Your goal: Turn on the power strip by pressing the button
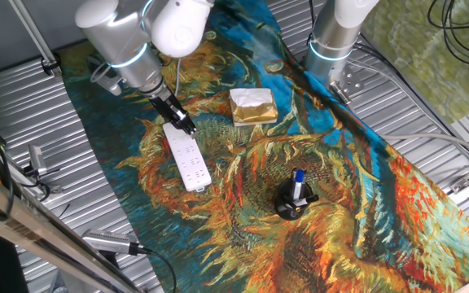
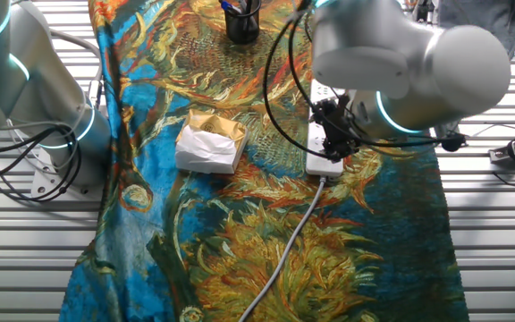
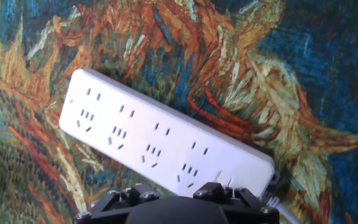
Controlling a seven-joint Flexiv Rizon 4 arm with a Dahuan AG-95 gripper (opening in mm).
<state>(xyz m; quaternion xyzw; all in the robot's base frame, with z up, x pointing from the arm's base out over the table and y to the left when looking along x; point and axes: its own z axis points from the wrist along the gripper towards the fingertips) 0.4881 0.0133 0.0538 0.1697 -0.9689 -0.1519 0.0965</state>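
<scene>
The white power strip (image 1: 187, 159) lies flat on the sunflower-patterned cloth, left of centre. My gripper (image 1: 184, 125) points down at its far end, where the cable comes out, a few centimetres above its surface. In the other fixed view the gripper (image 2: 334, 148) stands over the near end of the strip (image 2: 323, 165), above the grey cable (image 2: 286, 246). In the hand view the strip (image 3: 160, 140) runs diagonally, and the hand's black housing (image 3: 176, 208) covers part of its cable end. No view shows whether there is a gap between the fingertips.
A gold foil packet (image 1: 253, 106) lies right of the strip, and it also shows in the other fixed view (image 2: 211, 141). A black pen holder (image 1: 293, 199) with a blue pen stands nearer the front. A second arm's base (image 1: 332, 45) stands at the back right.
</scene>
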